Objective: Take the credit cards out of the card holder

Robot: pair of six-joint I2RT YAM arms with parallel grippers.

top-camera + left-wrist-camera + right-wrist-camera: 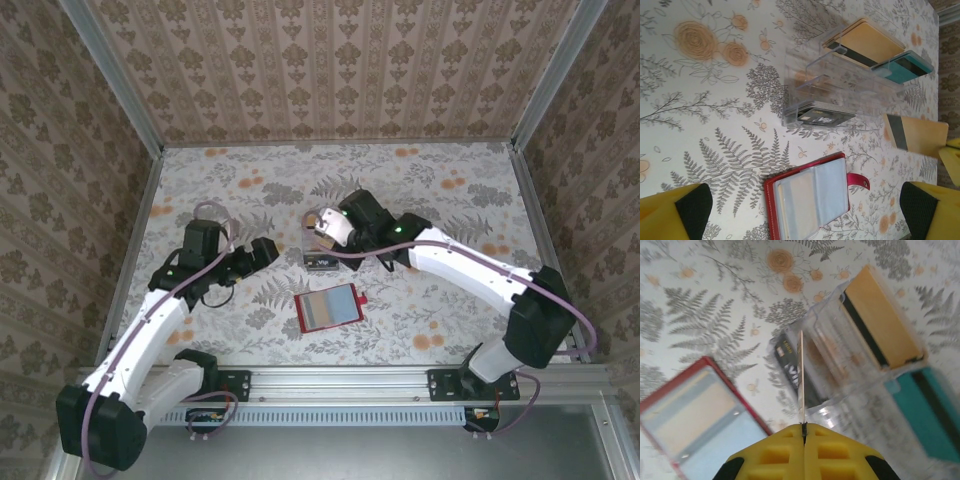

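My right pincer (804, 427) pinches a card (801, 375) edge-on by the clear tray (826, 320); my left pincer (805, 215) gapes wide to the left of the open card holder (328, 308).

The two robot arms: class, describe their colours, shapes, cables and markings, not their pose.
Both the left arm and right arm have rounded white links between bulky black joints. A thin mauve cable loops along each. A small green light glows on the right arm. The wrist views show yellow fingers with black pads.
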